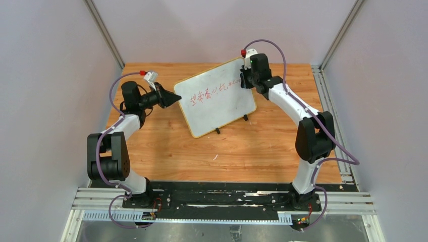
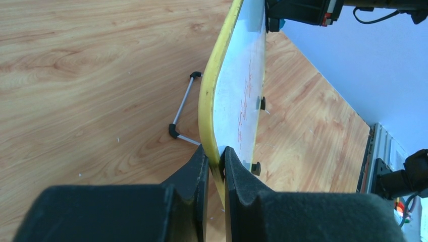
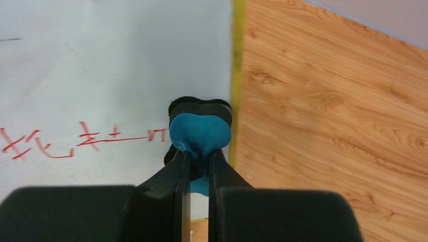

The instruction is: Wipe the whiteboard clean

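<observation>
The whiteboard (image 1: 217,98) with a yellow frame stands tilted on small black feet in the middle of the wooden table, red handwriting (image 1: 209,94) across it. My left gripper (image 1: 176,98) is shut on the board's left yellow edge (image 2: 212,101), one finger on each side. My right gripper (image 1: 244,80) is shut on a blue eraser with a black felt pad (image 3: 200,132) and presses it on the board's surface (image 3: 111,65) at the right end of the red writing (image 3: 86,141), next to the right yellow edge.
The board's wire stand (image 2: 182,108) rests on the wooden table (image 1: 237,151) behind the board. Grey walls and metal rails (image 1: 330,101) enclose the table. A black base rail (image 1: 217,199) runs along the near edge.
</observation>
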{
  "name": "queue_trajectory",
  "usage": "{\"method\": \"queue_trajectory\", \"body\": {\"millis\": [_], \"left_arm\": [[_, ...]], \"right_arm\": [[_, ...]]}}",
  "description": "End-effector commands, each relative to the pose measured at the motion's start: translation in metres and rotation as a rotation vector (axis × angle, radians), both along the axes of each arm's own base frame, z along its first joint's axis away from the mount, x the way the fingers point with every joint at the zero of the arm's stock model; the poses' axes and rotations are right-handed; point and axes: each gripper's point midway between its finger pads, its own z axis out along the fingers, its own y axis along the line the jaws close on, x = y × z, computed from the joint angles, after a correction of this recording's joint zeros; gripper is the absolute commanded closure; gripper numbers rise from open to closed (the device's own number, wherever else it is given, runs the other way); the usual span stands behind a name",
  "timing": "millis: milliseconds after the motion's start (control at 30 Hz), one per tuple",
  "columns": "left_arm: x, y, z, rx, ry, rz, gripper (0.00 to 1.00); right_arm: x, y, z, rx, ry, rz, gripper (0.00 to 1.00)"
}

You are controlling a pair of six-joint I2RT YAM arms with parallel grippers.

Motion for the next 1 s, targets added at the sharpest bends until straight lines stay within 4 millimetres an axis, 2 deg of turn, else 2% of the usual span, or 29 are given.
{"method": "queue_trajectory", "body": {"millis": [0,133,433,633,800,900,967], "left_arm": [[0.005,0.005,-0.001,0.072,-0.061,0.021,1.00],[0.005,0.005,-0.002,0.077,-0.061,0.022,1.00],[0.005,0.005,-0.003,0.077,-0.059,0.022,1.00],[0.005,0.006,-0.002,0.076,-0.058,0.024,1.00],[0.004,0.005,-0.002,0.076,-0.059,0.022,1.00],[0.004,0.005,-0.001,0.075,-0.060,0.022,1.00],[0.004,0.005,-0.001,0.075,-0.061,0.022,1.00]], "right_arm": [[0.024,-0.040,0.002,-0.039,-0.027,-0.097,0.99],[0.023,-0.045,0.005,-0.020,-0.027,-0.101,0.99],[0.009,-0.020,0.004,0.046,-0.019,-0.048,0.99],[-0.004,0.010,0.001,0.059,-0.011,0.001,0.99],[-0.020,0.045,0.001,0.053,-0.018,0.060,0.99],[-0.028,0.060,0.002,0.043,-0.026,0.087,0.99],[-0.030,0.064,0.000,0.039,-0.026,0.095,0.99]]}}
